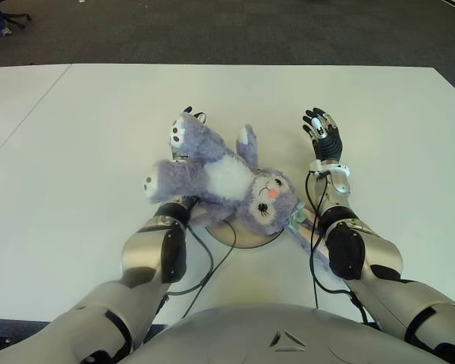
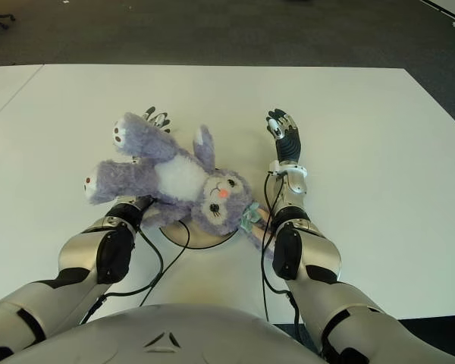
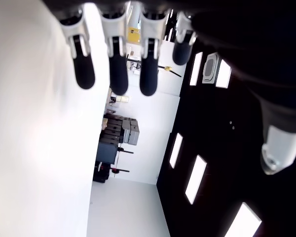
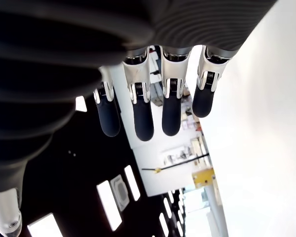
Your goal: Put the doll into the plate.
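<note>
A purple plush rabbit doll [image 1: 227, 178] with a white belly lies on its back, draped over my left forearm. Its head rests over a shallow pale plate [image 1: 246, 236] close to my body, and its legs point away to the left. My left hand [image 2: 155, 117] shows only as fingertips beyond the doll's foot. In the left wrist view its fingers [image 3: 118, 64] are straight and hold nothing. My right hand [image 1: 324, 136] is to the right of the doll, apart from it. Its fingers [image 4: 153, 108] are stretched out and empty.
The white table [image 1: 76, 152] spreads wide on all sides, with a seam on the far left. Dark carpet [image 1: 212, 30] lies beyond the far edge, and a chair base [image 1: 0, 19] stands at the top left. Black cables [image 1: 212, 265] hang from both forearms.
</note>
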Action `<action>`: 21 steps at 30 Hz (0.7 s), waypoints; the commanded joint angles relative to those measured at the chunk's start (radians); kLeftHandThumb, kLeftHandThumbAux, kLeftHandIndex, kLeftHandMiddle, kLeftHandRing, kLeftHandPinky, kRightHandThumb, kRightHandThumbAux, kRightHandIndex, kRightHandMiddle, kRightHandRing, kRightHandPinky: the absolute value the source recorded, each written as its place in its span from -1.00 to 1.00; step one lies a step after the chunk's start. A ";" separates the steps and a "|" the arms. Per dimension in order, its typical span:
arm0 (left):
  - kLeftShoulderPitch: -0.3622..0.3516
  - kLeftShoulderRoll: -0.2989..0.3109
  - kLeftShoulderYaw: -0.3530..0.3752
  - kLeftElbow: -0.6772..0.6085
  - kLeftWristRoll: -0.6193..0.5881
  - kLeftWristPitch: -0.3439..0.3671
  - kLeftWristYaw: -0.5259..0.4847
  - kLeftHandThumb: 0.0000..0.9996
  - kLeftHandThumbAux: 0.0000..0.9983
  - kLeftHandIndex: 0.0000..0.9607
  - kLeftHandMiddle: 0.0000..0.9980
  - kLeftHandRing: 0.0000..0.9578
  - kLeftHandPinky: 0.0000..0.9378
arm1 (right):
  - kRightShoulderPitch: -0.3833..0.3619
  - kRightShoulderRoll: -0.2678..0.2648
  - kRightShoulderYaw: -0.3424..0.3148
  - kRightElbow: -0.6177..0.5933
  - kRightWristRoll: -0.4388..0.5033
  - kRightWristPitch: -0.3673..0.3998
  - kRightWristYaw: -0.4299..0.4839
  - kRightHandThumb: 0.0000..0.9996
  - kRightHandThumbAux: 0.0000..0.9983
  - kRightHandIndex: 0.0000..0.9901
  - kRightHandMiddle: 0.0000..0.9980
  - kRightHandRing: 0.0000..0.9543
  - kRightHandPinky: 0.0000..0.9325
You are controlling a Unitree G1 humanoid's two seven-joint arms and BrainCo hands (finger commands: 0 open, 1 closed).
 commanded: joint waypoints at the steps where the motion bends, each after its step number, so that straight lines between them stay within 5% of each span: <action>1: 0.217 0.003 0.032 0.123 -0.030 0.123 -0.022 -1.00 0.04 -0.77 -0.52 -0.51 -0.54 | 0.245 0.101 -0.009 0.118 0.016 0.041 -0.011 -1.00 0.21 -0.54 -0.48 -0.56 -0.67; 21: 0.217 0.001 0.031 0.125 -0.039 0.118 -0.030 -1.00 0.05 -0.77 -0.53 -0.54 -0.61 | 0.239 0.091 -0.028 0.122 0.035 0.078 -0.005 -1.00 0.34 -0.47 -0.41 -0.45 -0.58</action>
